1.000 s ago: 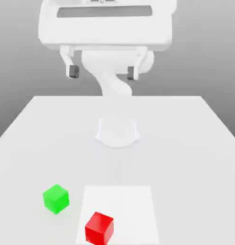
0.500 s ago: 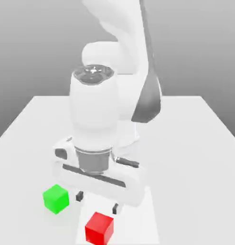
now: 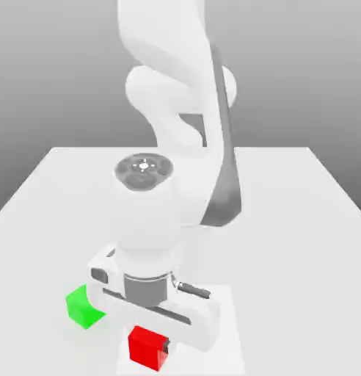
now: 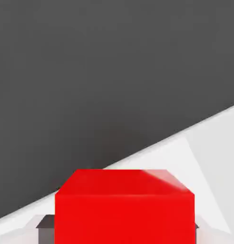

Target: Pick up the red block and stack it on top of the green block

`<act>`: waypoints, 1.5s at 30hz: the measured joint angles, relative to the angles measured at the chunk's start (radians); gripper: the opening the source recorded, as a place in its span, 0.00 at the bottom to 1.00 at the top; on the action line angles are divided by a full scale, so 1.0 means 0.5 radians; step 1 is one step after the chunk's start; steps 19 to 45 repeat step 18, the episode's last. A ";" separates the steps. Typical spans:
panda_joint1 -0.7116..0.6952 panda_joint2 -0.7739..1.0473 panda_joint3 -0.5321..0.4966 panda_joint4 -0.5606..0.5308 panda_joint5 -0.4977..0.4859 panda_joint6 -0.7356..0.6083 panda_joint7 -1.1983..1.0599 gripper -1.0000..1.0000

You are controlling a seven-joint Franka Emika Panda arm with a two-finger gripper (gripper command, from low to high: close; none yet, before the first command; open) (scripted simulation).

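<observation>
Gripping the red block (image 3: pixel 147 348), the jaws are closed on its two sides; the grasp looks done, while lifting and stacking on the green block (image 3: pixel 82 308) remain.

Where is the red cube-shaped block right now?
In the exterior view, the red cube-shaped block sits between the gripper's fingers, towards the exterior view's left, over the white square.

A pale, smooth tabletop (image 3: pixel 286 257) spreads below a plain grey backdrop (image 3: pixel 301 73), which darkens from light grey above to dark grey behind the far edge. A whiter rectangular patch (image 3: pixel 205 360) marks the near part, under flat, even light.
</observation>
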 joint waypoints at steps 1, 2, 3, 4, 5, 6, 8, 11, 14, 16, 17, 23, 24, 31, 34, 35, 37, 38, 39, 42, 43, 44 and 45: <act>-0.034 -0.062 -0.017 -0.041 0.014 -0.021 -0.053 0.00; -0.074 -0.123 -0.039 -0.088 0.027 -0.034 -0.114 0.00; -0.112 -0.182 -0.067 -0.138 0.038 -0.044 -0.177 0.00; -0.154 -0.242 -0.099 -0.190 0.047 -0.052 -0.241 0.00; -0.216 -0.301 -0.132 -0.242 0.052 -0.059 -0.303 0.00; -0.281 -0.360 -0.163 -0.295 0.053 -0.066 -0.362 0.00; -0.401 -0.478 -0.219 -0.401 0.043 -0.077 -0.473 0.00; -0.455 -0.476 -0.249 -0.482 0.044 0.005 -0.571 0.00; -0.456 -0.286 -0.226 -0.484 0.079 0.197 -0.608 0.00; -0.474 -0.175 -0.203 -0.481 0.100 0.304 -0.624 1.00; -0.474 -0.175 -0.203 -0.481 0.100 0.304 -0.624 1.00; -0.474 -0.175 -0.203 -0.481 0.100 0.304 -0.624 1.00; -0.474 -0.175 -0.203 -0.481 0.100 0.304 -0.624 1.00; -0.474 -0.175 -0.203 -0.481 0.100 0.304 -0.624 1.00; -0.474 -0.175 -0.203 -0.481 0.100 0.304 -0.624 1.00; -0.474 -0.175 -0.203 -0.481 0.100 0.304 -0.624 1.00; -0.474 -0.175 -0.203 -0.481 0.100 0.304 -0.624 1.00; -0.474 -0.175 -0.203 -0.481 0.100 0.304 -0.624 1.00; -0.474 -0.175 -0.203 -0.481 0.100 0.304 -0.624 1.00; -0.474 -0.175 -0.203 -0.481 0.100 0.304 -0.624 1.00; -0.474 -0.175 -0.203 -0.481 0.100 0.304 -0.624 1.00; -0.474 -0.175 -0.203 -0.481 0.100 0.304 -0.624 1.00; -0.474 -0.175 -0.203 -0.481 0.100 0.304 -0.624 1.00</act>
